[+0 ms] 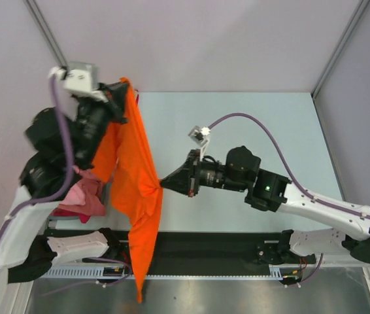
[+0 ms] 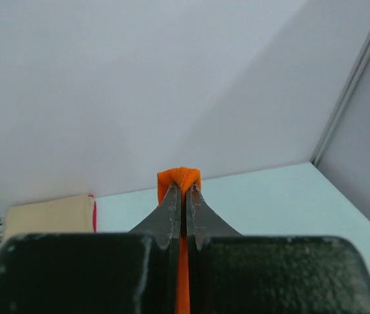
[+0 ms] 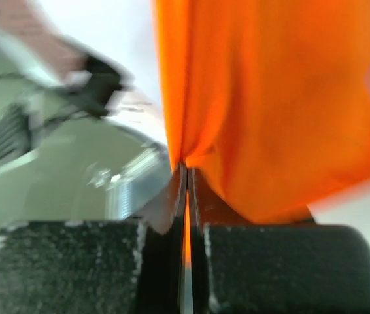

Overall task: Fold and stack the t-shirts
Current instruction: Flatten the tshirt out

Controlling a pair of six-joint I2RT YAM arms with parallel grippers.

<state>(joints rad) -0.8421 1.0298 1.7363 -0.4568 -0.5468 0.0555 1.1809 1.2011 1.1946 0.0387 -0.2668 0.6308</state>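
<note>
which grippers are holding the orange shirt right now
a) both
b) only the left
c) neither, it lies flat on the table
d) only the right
a: the left gripper is shut on a fold of the orange shirt up high, and the right gripper is shut on its edge lower down, so the shirt hangs between them.

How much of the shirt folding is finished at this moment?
Done: perhaps one, as a flat tan cloth looks folded. In hand: the bright orange cloth t-shirt hangs in the air, pinched by the left claw and the right claw. Left: fold it, then the crumpled pink and red cloth heap.
</note>
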